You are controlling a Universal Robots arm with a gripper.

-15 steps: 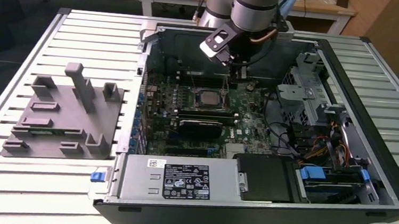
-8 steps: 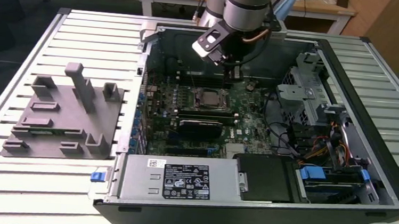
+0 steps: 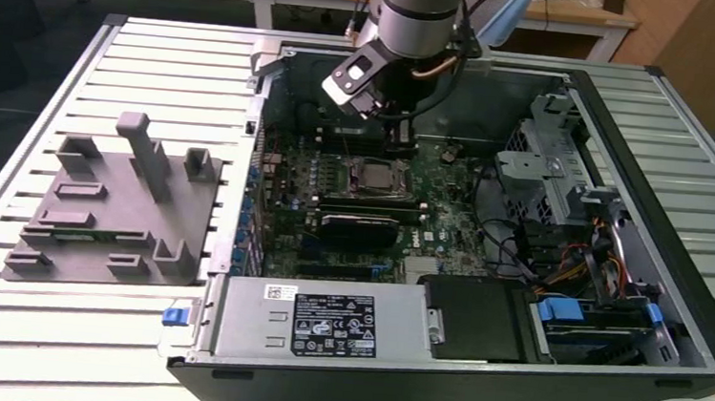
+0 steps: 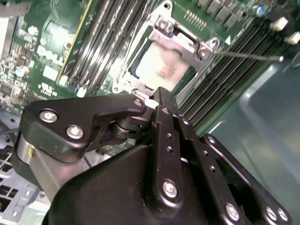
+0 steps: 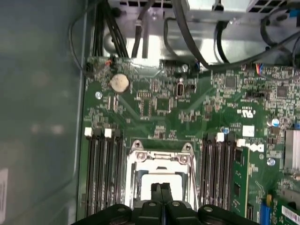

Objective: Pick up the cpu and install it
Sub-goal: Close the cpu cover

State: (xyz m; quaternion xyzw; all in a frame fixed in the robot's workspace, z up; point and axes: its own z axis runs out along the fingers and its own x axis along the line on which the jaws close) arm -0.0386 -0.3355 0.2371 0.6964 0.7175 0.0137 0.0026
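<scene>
Starting at the exterior view's left, I am seeing the grey moulded plastic tray point(image 3: 101, 209) lying on the pale slatted metal tabletop point(image 3: 91, 333), well apart from the work. Moving rightwards, I am looking into the open black computer case point(image 3: 696, 285), where the green circuit board point(image 3: 451, 227) is lying flat. The cpu, a small flat square chip with a shiny silver-grey top point(image 4: 161, 68), is sitting inside the square socket with the metal frame point(image 5: 140, 161), so I am judging the pick-up done and the installing step in hand. The black two-fingered hand point(image 5: 161, 190) is hovering just above the chip, clenched with its fingers pressed together and gripping nothing. A thin metal lever rod point(image 4: 248, 56) is sticking out beside the socket. I am judging that any further move calls for slow, level motion that does not disturb the seated chip.
</scene>
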